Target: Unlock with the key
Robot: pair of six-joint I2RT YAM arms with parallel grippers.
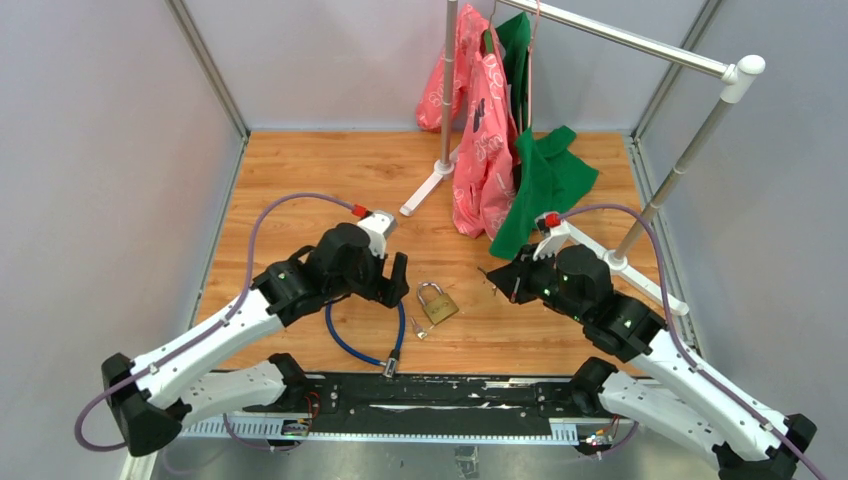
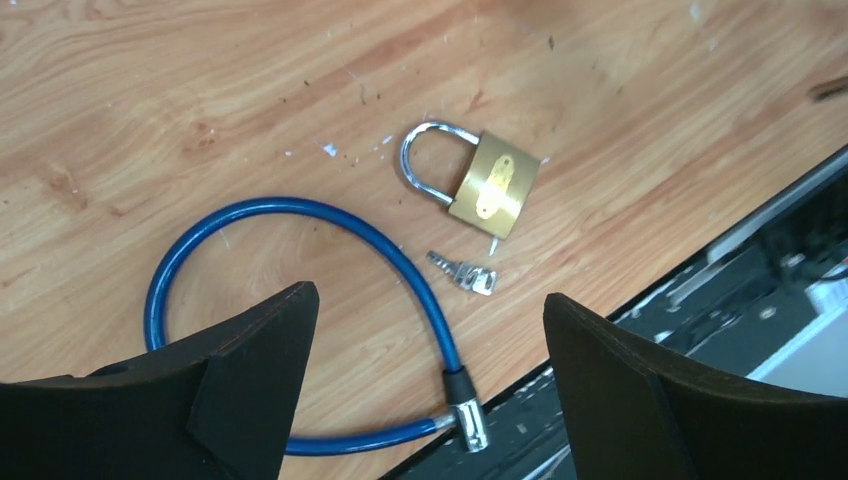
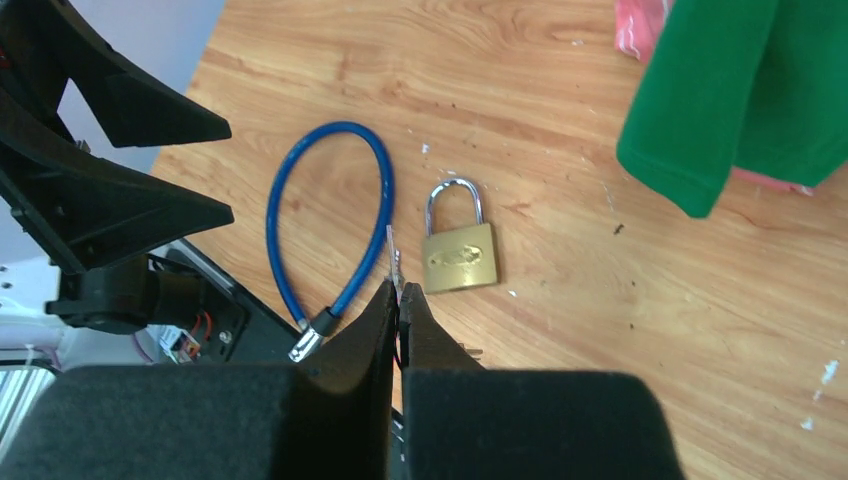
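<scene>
Only picking up a key looked done: the padlock [image 2: 492,185] lay shut, another key [image 2: 462,273] beside it, left gripper [image 2: 428,300] spread wide, right gripper [image 3: 400,292] pinched closed.

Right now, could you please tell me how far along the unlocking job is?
Done: a key is picked up. The padlock lies with its shackle closed. In hand: a key, in the right gripper. The left hand hovers open above another key, which lies beside the padlock, and the right hand is shut, off to the side. Left: insert the held key and turn.
</scene>
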